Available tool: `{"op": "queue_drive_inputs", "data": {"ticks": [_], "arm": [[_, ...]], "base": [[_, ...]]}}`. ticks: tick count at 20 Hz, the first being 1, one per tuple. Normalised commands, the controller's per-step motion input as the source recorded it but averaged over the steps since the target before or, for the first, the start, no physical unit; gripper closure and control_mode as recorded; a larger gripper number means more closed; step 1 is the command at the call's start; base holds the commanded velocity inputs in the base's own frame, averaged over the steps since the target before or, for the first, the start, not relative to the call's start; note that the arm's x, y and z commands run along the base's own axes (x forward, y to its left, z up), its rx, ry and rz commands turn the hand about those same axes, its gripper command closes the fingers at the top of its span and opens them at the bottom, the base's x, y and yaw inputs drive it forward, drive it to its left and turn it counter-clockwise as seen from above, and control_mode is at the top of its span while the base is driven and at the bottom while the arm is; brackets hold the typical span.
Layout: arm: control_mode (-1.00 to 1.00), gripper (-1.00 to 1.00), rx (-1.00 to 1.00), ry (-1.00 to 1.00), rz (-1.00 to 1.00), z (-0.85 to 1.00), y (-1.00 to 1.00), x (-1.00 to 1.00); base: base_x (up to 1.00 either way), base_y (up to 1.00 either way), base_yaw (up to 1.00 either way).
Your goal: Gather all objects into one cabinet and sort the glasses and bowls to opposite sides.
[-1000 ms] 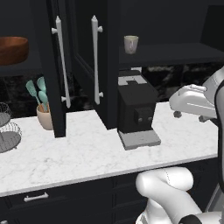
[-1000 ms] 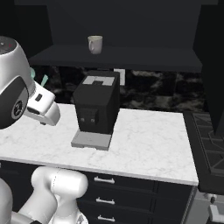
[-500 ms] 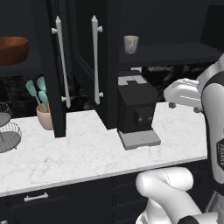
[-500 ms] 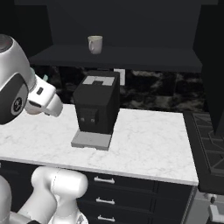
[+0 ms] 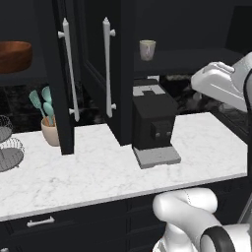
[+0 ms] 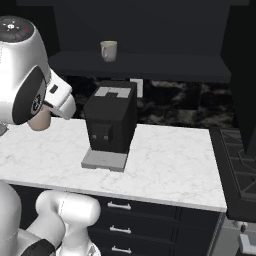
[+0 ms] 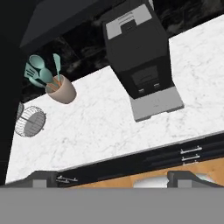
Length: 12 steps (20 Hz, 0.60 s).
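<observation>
A pale mug (image 5: 147, 49) stands alone on the dark shelf above the coffee machine, and it shows too in the right base view as the mug (image 6: 109, 50). The reddish-brown wooden bowl (image 5: 15, 55) rests on a shelf at the far left, beyond the open cabinet doors (image 5: 120, 74) with long white bar handles (image 5: 107, 66). My gripper (image 7: 116, 179) is open with nothing between its fingertips (image 7: 43, 178). It hangs high over the counter's front edge, looking down at the coffee machine. My white arm (image 5: 219, 82) reaches in from the right, well away from mug and bowl.
A black coffee machine (image 5: 152, 123) sits mid-counter on the white marble top (image 5: 88, 172). A beige pot of teal utensils (image 5: 48, 129) and a wire basket (image 5: 9, 147) stand at the left. Drawers run below the counter; a stove (image 6: 240, 170) lies at the right.
My arm has lifted upward over the last second; the white hand sits higher in both base views. The jaws stayed open. Mug, bowl and doors have not moved.
</observation>
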Motion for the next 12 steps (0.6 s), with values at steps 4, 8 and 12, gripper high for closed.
{"op": "queue_drive_inputs", "data": {"ticks": [4,8,12], "arm": [[-1.00,-1.00,-0.04,0.00,0.00,0.04,0.00,0.25],[-1.00,-1.00,-0.13,0.00,0.00,0.00,0.00,0.41],[-1.00,-1.00,-0.02,-0.04,0.00,0.00,0.00,0.48]], "base": [[0.00,0.00,0.00],[0.00,0.00,0.00],[0.00,0.00,0.00]]}}
